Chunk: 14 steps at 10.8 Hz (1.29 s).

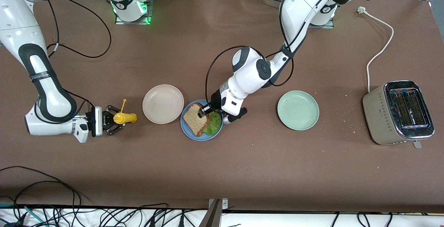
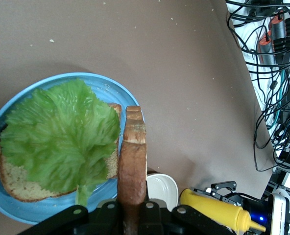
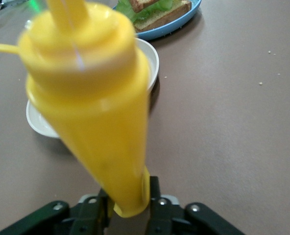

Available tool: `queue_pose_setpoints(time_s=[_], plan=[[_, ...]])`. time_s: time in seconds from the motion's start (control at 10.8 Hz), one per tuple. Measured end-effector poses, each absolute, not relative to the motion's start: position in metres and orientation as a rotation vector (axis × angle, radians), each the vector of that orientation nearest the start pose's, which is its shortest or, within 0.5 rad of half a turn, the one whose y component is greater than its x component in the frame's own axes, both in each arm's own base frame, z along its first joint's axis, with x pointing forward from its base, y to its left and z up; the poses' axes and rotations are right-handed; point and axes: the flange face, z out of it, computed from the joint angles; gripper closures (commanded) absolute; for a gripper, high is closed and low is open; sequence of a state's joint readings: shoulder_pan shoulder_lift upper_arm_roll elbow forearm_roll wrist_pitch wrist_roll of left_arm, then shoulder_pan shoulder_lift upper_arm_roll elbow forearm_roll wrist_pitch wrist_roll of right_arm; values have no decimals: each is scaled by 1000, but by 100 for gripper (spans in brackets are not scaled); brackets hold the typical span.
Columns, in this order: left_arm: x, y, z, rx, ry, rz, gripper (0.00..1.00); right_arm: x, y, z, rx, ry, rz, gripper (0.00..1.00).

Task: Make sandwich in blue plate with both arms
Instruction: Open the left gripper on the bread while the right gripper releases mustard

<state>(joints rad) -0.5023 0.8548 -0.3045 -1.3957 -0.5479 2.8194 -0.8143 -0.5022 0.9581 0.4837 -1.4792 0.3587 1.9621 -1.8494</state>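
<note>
Lower centre: bottom slice (image 2: 17,183) and lettuce (image 2: 57,137) lie on plate (image 1: 189,131). My left gripper (image 1: 204,111) pinches top slice (image 2: 132,161), unplaced; right gripper (image 1: 110,120) loosely holds mustard (image 1: 126,118).

No legible text or labels.

1. A brown table (image 1: 222,171) fills nearly the whole front view, its surface matte with faint creases.
2. Pale crumbs (image 1: 350,124) lie scattered on the brown surface toward the left arm's end of the table.
3. Tangled black cables (image 1: 69,213) run along a white strip at the table's edge nearest the front camera.
4. A grey metal bracket (image 1: 215,211) stands at the middle of that edge.
5. Light falls evenly, with soft shadows.
</note>
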Motion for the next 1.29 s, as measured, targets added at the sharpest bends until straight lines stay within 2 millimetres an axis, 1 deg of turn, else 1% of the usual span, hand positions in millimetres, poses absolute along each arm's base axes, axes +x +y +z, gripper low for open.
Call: queue_pose_setpoints(time_s=[0.18,0.37,0.55,0.74,0.83,0.92,1.02,1.11,1.2,1.29], plan=[[593,-491,256,2283,776,-4,100,671,-48,134,-1734,-1626,-464,0],[589,-491,247,2314,772,-49,100,670,-70,134,-1760,-1603,-482,0],[590,-486,239,2351,771,-94,100,667,-92,134,-1771,-1592,-478,0],[589,-483,233,2399,745,-130,100,669,-115,144,-1777,-1596,-457,0],[588,-482,231,2414,736,-141,96,672,-124,153,-1784,-1615,-440,0],[588,-481,230,2422,733,-146,82,676,-132,167,-1824,-1623,-412,0],[588,-481,228,2427,733,-152,73,680,-138,186,-1888,-1607,-380,0],[587,-480,223,2431,734,-158,56,684,-140,208,-1951,-1588,-346,0],[586,-480,217,2436,737,-166,42,686,-138,230,-2013,-1560,-308,0],[585,-480,212,2441,739,-173,25,688,-132,252,-2078,-1525,-266,0]])
